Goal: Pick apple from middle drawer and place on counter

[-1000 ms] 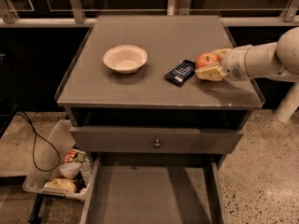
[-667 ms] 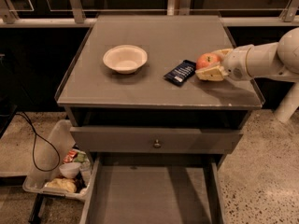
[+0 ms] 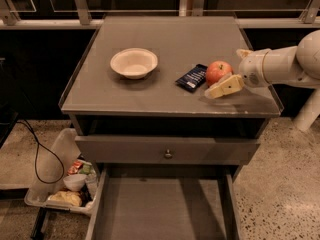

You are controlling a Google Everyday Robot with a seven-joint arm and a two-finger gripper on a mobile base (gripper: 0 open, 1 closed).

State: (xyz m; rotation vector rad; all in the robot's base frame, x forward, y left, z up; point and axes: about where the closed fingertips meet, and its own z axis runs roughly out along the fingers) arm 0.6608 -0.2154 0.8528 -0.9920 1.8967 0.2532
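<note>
The red apple (image 3: pixel 218 71) rests on the counter (image 3: pixel 170 34) near its right front edge. My gripper (image 3: pixel 229 73) reaches in from the right and is open. Its cream near finger (image 3: pixel 224 87) lies in front of the apple and its far finger (image 3: pixel 244 53) sits behind and to the right, so the apple stands between the fingertips, with no squeeze visible. The middle drawer (image 3: pixel 165 209) is pulled out at the bottom of the view, and its grey floor shows nothing on it.
A cream bowl (image 3: pixel 133 62) stands on the counter's left half. A dark blue packet (image 3: pixel 191 77) lies just left of the apple. A closed drawer front with a round knob (image 3: pixel 168 154) sits above the open drawer. A bin of rubbish (image 3: pixel 65 186) and a black cable (image 3: pixel 37 154) are on the floor at left.
The fingers have spread and the gripper has stayed about where it was. More of the apple shows now, and it sits on the counter.
</note>
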